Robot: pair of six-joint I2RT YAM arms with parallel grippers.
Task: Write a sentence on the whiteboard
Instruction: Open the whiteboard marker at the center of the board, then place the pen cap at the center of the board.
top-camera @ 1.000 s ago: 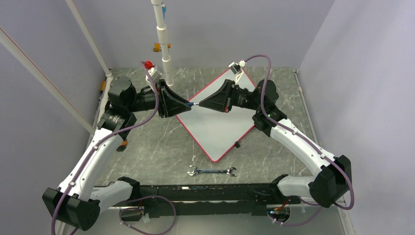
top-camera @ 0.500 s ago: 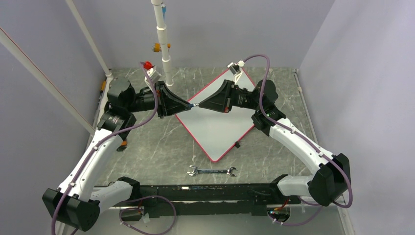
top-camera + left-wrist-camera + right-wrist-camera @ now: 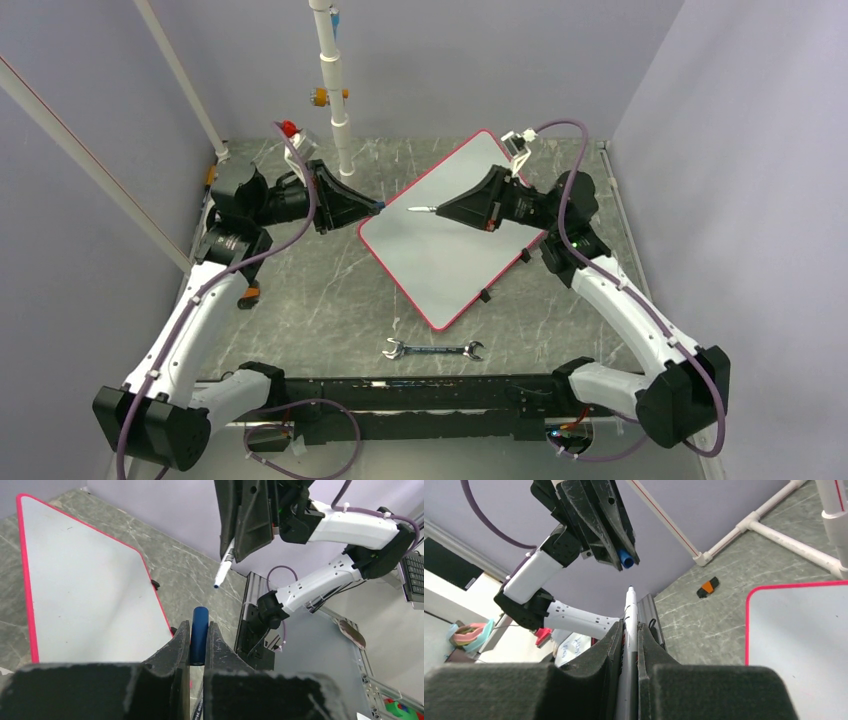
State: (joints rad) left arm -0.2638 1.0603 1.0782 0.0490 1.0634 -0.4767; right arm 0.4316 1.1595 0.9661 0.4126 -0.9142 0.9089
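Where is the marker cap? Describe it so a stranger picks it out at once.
Find the whiteboard lying cornerwise on the table; at its left corner the left gripper points inward. The cap is the short dark-blue cylinder pinched in that gripper. Unlike the marker in the right gripper opposite, which is long, white and pointed, it is stubby and blunt.

No text, label, brand or number can be read in any view. The whiteboard shows a plain white face. At lower left of the right wrist view, a white sheet carries bluish marks too blurred to read. At the right edge of the left wrist view, the keyboard has keys too small to make out.
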